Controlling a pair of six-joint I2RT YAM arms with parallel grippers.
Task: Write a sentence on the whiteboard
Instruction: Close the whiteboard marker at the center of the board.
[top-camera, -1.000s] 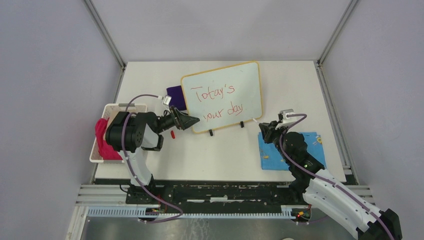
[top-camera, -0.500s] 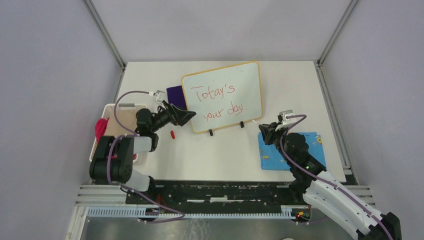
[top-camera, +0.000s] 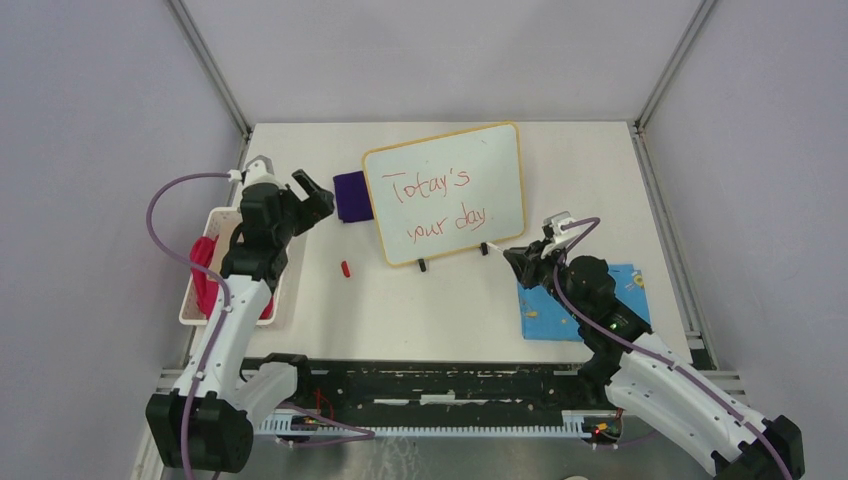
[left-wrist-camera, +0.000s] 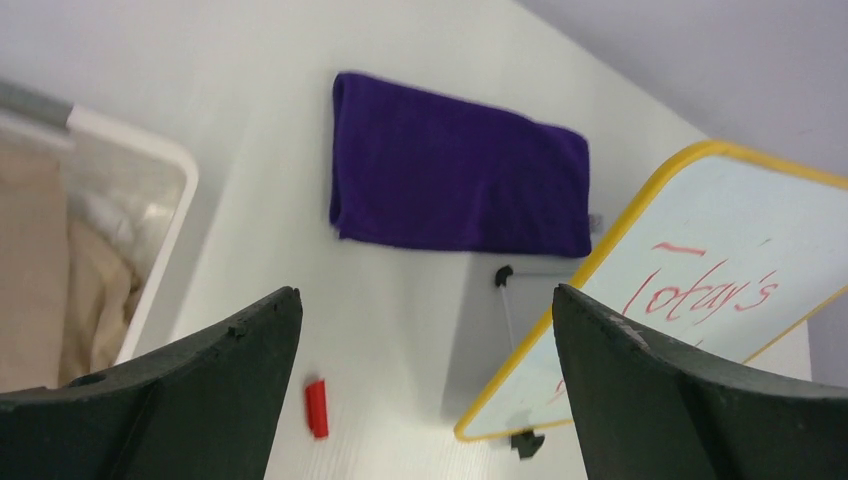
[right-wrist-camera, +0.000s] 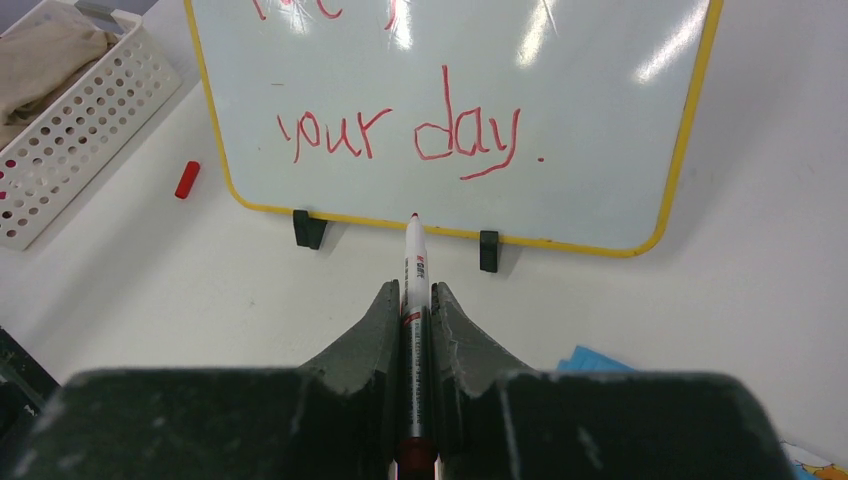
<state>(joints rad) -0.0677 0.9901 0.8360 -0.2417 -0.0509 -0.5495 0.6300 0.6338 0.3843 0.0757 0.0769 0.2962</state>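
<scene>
The whiteboard (top-camera: 445, 195) with its yellow frame stands tilted on two black feet at the table's middle back. The sentence (top-camera: 437, 205) in red reads "Totay's your day"; "your day" (right-wrist-camera: 400, 135) fills the right wrist view. My right gripper (top-camera: 515, 258) is shut on a white red-ink marker (right-wrist-camera: 415, 260), whose tip points at the board's bottom edge between the feet. My left gripper (top-camera: 313, 192) is open and empty, raised left of the board above the table. A red marker cap (top-camera: 345, 268) lies on the table, left of the board's foot.
A folded purple cloth (top-camera: 350, 197) lies behind the board's left edge. A white basket (top-camera: 188, 298) holding pink and beige cloths sits at the left edge. A blue patterned cloth (top-camera: 590, 310) lies under my right arm.
My left arm swung up and left, away from the whiteboard's left edge toward the basket, its jaws staying wide open. My right gripper edged slightly toward the board with the marker.
</scene>
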